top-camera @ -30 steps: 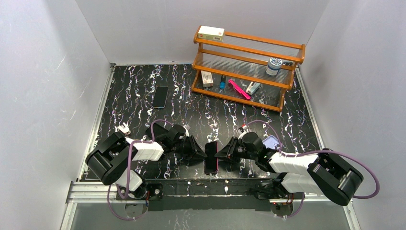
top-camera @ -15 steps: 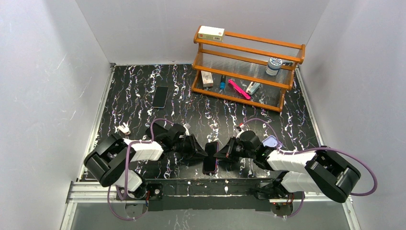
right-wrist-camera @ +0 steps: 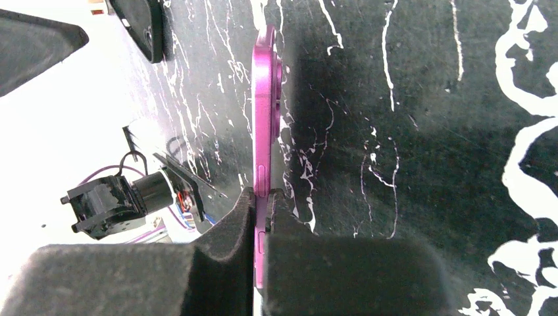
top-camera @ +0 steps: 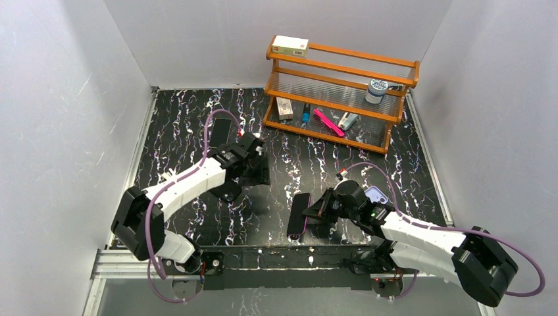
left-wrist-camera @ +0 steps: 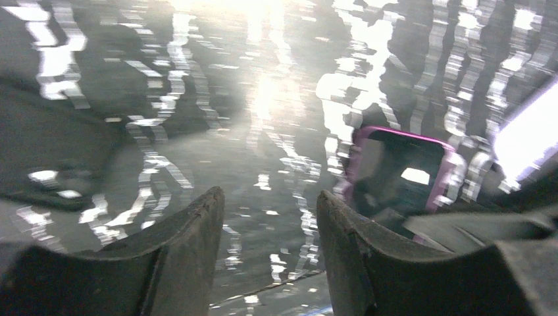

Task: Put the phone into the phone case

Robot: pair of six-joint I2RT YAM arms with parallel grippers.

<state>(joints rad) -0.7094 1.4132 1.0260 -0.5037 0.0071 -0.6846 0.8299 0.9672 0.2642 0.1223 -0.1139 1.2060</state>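
The phone (top-camera: 299,216), black-fronted with a magenta body, is held tilted, front up, near the table's front middle. My right gripper (top-camera: 316,210) is shut on it. In the right wrist view the fingers (right-wrist-camera: 230,224) pinch its magenta side (right-wrist-camera: 265,99) by the buttons. The pale lavender phone case (top-camera: 374,194) lies on the table behind my right arm, partly hidden by it. My left gripper (top-camera: 258,172) is open and empty, raised to the back left of the phone. Its blurred wrist view shows the open gripper (left-wrist-camera: 270,197) and the phone (left-wrist-camera: 401,174) beyond.
A second black phone (top-camera: 220,133) lies at the back left, partly behind the left arm's cable. An orange wooden rack (top-camera: 339,92) with small items stands at the back right. A small white object (top-camera: 171,175) lies near the left edge. White walls enclose the table.
My left gripper has let go of the phone and risen away to the back left. My right gripper alone now holds the phone and has shifted it slightly right and nearer.
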